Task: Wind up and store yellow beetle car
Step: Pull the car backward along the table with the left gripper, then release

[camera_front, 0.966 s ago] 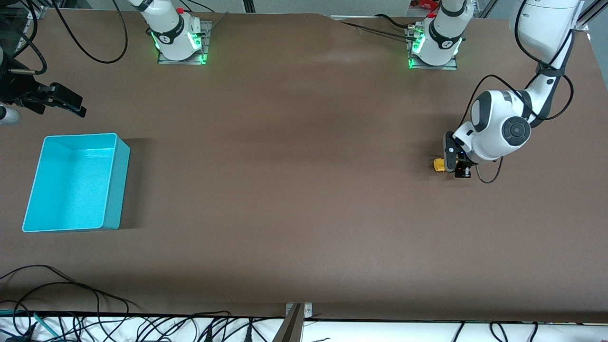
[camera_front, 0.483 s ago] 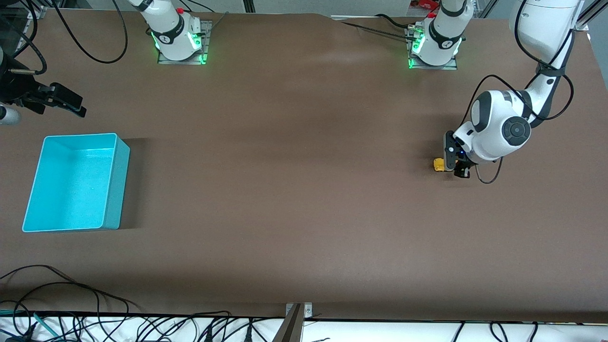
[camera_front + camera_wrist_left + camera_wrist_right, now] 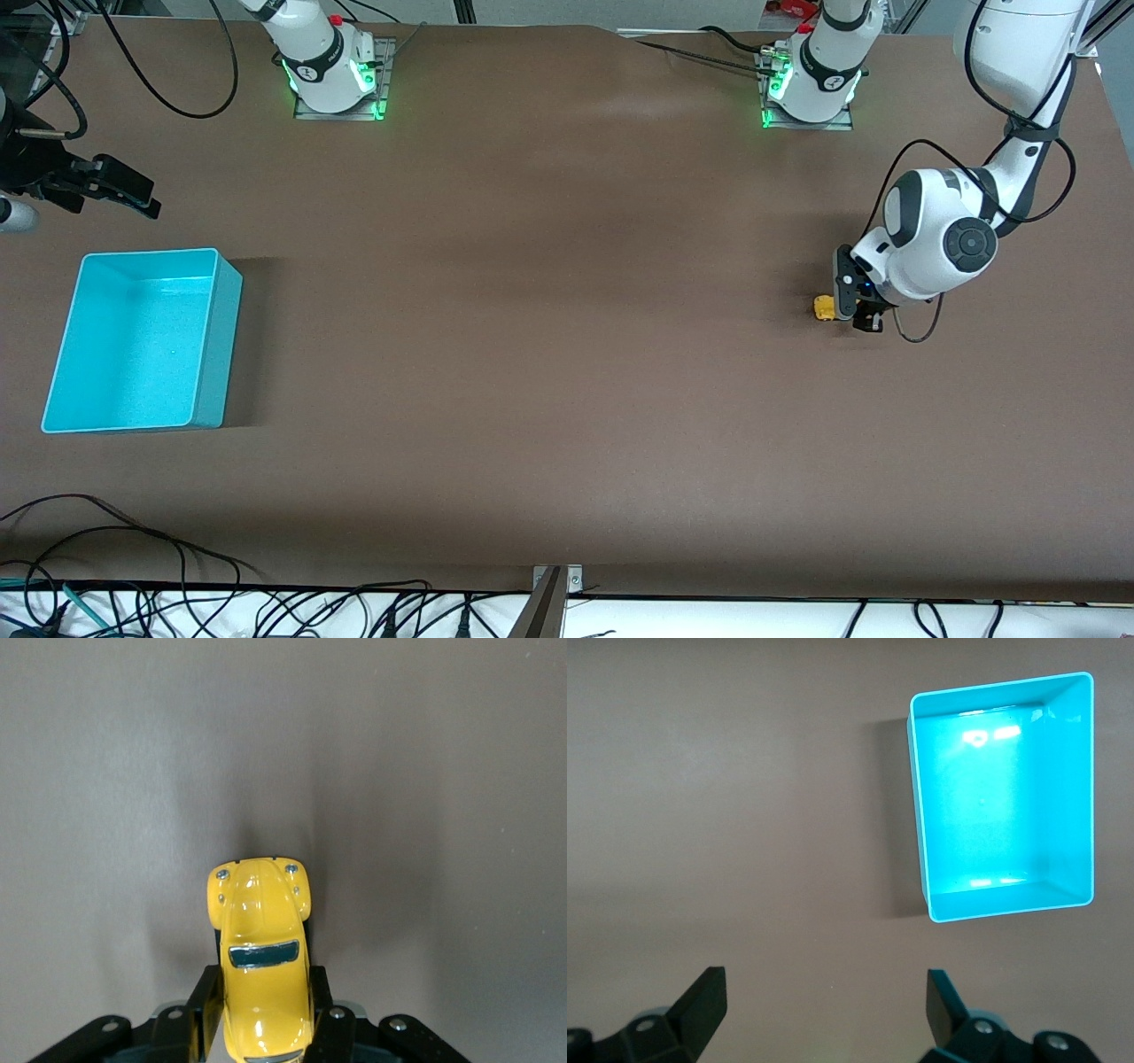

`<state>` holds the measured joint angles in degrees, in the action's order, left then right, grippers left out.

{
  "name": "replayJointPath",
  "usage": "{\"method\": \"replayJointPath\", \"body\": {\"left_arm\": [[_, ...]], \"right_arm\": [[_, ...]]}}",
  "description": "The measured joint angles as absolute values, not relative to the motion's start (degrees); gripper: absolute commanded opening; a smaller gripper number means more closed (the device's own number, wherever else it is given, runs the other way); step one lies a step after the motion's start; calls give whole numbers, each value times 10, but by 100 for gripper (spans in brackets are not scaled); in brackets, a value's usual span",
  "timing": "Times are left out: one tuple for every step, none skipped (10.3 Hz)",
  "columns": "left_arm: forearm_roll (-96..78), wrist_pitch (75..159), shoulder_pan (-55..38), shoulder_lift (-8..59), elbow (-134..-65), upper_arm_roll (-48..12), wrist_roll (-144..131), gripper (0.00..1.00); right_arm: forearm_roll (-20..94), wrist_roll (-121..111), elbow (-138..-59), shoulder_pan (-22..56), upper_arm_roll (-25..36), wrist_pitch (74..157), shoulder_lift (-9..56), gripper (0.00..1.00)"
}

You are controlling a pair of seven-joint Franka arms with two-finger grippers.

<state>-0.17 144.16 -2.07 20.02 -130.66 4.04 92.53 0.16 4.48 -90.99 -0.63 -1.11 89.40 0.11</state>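
Observation:
The yellow beetle car (image 3: 825, 307) sits on the brown table toward the left arm's end. My left gripper (image 3: 856, 310) is shut on the car; in the left wrist view its black fingers (image 3: 200, 1010) press both sides of the car (image 3: 264, 966), whose nose sticks out ahead of them. The cyan bin (image 3: 142, 340) stands empty at the right arm's end and also shows in the right wrist view (image 3: 1001, 797). My right gripper (image 3: 111, 190) is open and empty, waiting up in the air beside the bin; its wide-spread fingertips (image 3: 700, 1001) show over bare table.
The two arm bases (image 3: 332, 66) (image 3: 811, 75) stand along the table's edge farthest from the front camera. Cables (image 3: 133, 567) lie along the edge nearest the front camera.
My left gripper has shifted slightly toward the left arm's end of the table, dragging the car with it. The right arm has not moved.

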Motion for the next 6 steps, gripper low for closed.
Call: {"method": "replayJointPath", "body": {"left_arm": [[-2,1442,-19,200,-1307,43,926,0],[-2,1442,-19,200,-1307,46,926,0],[-2,1442,-18,201,-1307,52,927,0],[-2,1442,-18,201,-1307,60,935,0],[-2,1442,-17,202,-1306,68,944,0],[-2,1442,-15,202,-1306,80,952,0]], "right_arm": [[2,45,-910,-6,-11,894,1,100],[2,45,-910,-6,-11,894,1,100],[2,45,-910,-6,-11,894,1,100],[2,45,-910,-6,-11,894,1,100],[2,45,-910,-6,-11,894,1,100],[2,45,-910,-6,-11,894,1,100]]}}
